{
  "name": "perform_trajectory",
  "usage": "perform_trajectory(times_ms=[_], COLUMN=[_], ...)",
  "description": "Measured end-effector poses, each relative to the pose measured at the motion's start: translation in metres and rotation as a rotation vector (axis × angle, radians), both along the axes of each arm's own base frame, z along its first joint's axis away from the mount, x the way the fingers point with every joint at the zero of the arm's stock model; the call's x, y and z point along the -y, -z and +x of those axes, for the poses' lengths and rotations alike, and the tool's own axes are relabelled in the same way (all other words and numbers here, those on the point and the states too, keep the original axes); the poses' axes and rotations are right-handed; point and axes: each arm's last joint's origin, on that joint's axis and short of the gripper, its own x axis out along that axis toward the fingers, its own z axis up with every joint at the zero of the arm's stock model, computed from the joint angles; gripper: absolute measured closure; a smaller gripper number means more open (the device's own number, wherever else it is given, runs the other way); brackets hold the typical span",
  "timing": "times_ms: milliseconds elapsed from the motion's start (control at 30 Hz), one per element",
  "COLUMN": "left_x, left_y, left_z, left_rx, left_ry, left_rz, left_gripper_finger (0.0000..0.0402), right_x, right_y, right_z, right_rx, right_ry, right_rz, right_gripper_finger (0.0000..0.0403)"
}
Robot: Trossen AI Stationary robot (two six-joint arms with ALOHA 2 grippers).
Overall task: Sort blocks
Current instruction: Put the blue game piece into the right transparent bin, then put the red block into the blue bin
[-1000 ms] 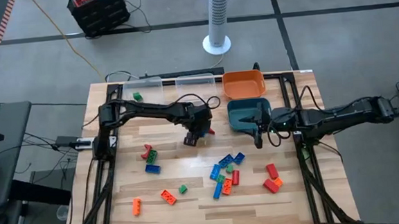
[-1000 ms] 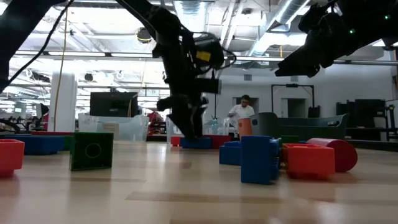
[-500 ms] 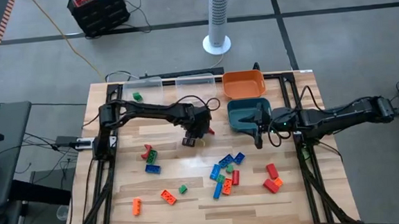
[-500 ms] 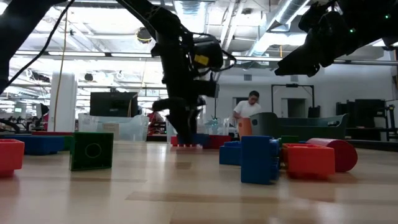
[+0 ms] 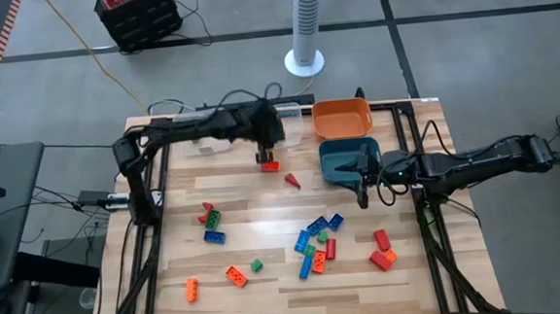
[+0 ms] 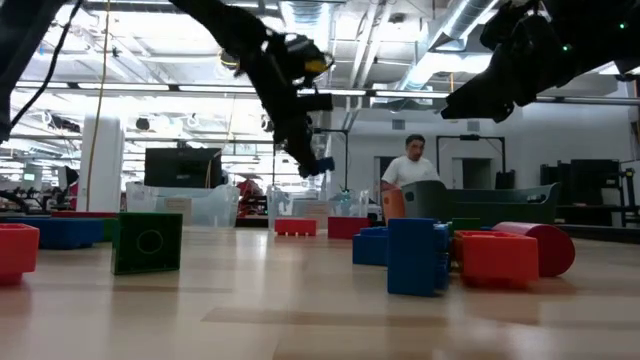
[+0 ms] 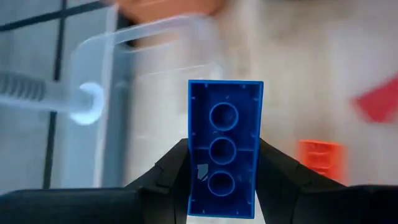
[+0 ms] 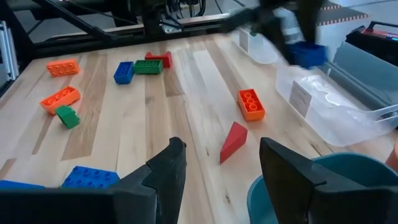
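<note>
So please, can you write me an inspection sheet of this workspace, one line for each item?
Surface: wooden table, bare between the bricks.
Job's things: blue brick held up by the left pincer near the clear bins; other bricks lie scattered, including an orange brick, a red wedge and a mixed cluster.
Clutter: nothing seen beyond the orange bin, teal bin and two clear bins.
Grippers: left pincer shut on the blue brick; right pincer open, empty, beside the teal bin.
Cables: loops on both arms; a yellow cable on the floor.
Surroundings: white fan column; a person behind the table.
</note>
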Motion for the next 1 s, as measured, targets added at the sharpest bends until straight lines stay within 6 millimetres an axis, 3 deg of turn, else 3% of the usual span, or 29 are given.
perform_trajectory(times_ms=[133, 233, 433, 600, 667, 800, 900, 1000], left_x=[-0.036, -0.053, -0.074, -0.078, -0.077, -0.076, -0.073, -0.063], left_y=[0.001, 0.000, 0.020, 0.043, 0.048, 0.047, 0.032, 0.004], left_z=[0.000, 0.009, 0.026, 0.032, 0.033, 0.034, 0.031, 0.028], left_rx=[-0.002, -0.029, -0.176, -0.263, -0.278, -0.289, -0.267, -0.219], left_ry=[-0.073, -0.086, -0.096, -0.127, -0.140, -0.135, -0.125, -0.081], left_rz=[-0.022, -0.032, -0.118, -0.175, -0.173, -0.161, -0.131, -0.097], left_gripper_finger=[0.0275, 0.0275, 0.0275, 0.0275, 0.0249, 0.0150, 0.0112, 0.0108], right_x=[0.000, 0.000, 0.000, 0.000, 0.000, 0.000, 0.000, 0.000], right_y=[-0.001, -0.001, -0.001, 0.000, 0.000, 0.000, 0.000, 0.000], right_z=[0.000, 0.001, 0.000, 0.000, 0.000, 0.000, 0.000, 0.000], right_rx=[0.009, 0.013, 0.011, -0.002, -0.002, -0.001, -0.001, -0.001], right_ry=[0.001, 0.001, -0.001, -0.003, -0.004, -0.006, -0.006, -0.004], right_rz=[-0.002, -0.006, -0.006, -0.010, -0.011, -0.018, -0.018, -0.018], right_gripper_finger=[0.0192, 0.0192, 0.0192, 0.0192, 0.0192, 0.0192, 0.0192, 0.0192])
